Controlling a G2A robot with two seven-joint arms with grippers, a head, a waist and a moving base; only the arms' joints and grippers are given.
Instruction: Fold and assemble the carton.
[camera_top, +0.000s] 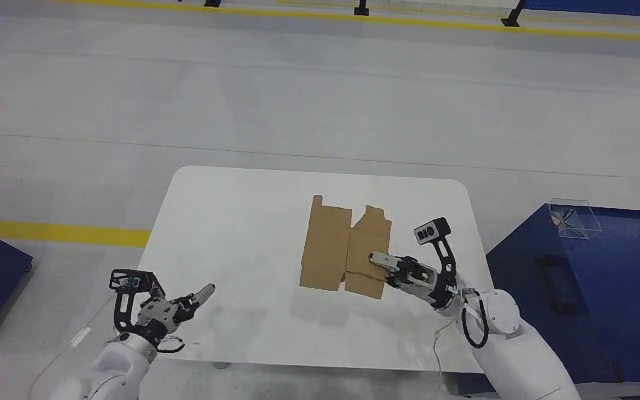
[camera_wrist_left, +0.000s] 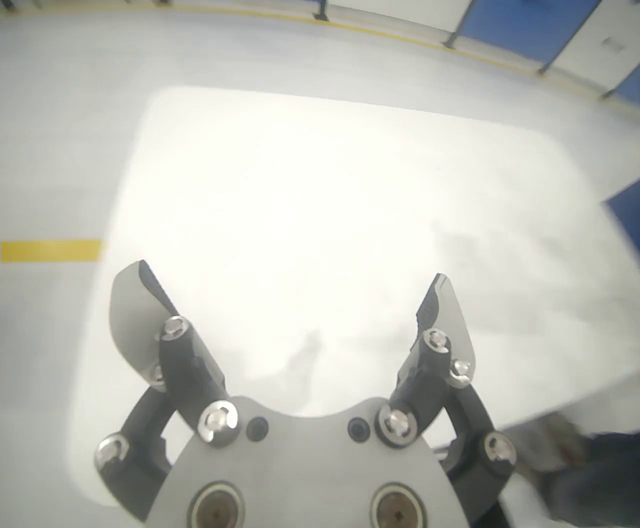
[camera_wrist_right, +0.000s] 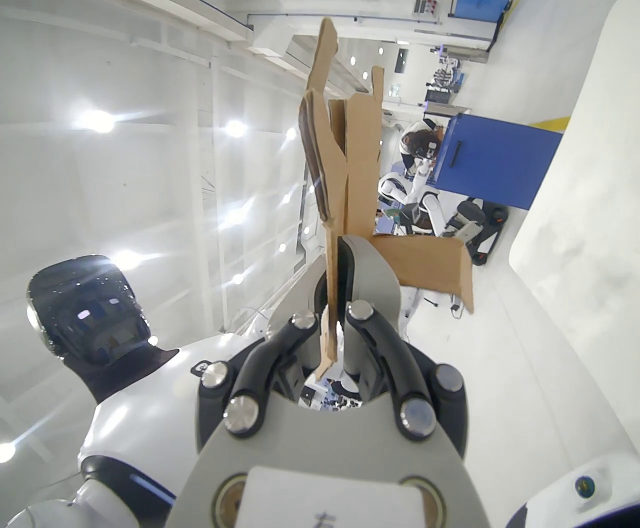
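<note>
The carton is a flat brown cardboard blank with notched flaps, held above the right half of the white table. My right gripper is shut on the carton's near right edge. In the right wrist view the carton stands edge-on between the closed fingers of the gripper, with one flap bent out sideways. My left gripper hovers over the table's near left corner. Its fingers are spread wide around nothing but bare tabletop, the gripper open.
A blue cabinet with a clear plastic box on top stands just right of the table. Grey floor with yellow lines surrounds the table. The table's left half is bare.
</note>
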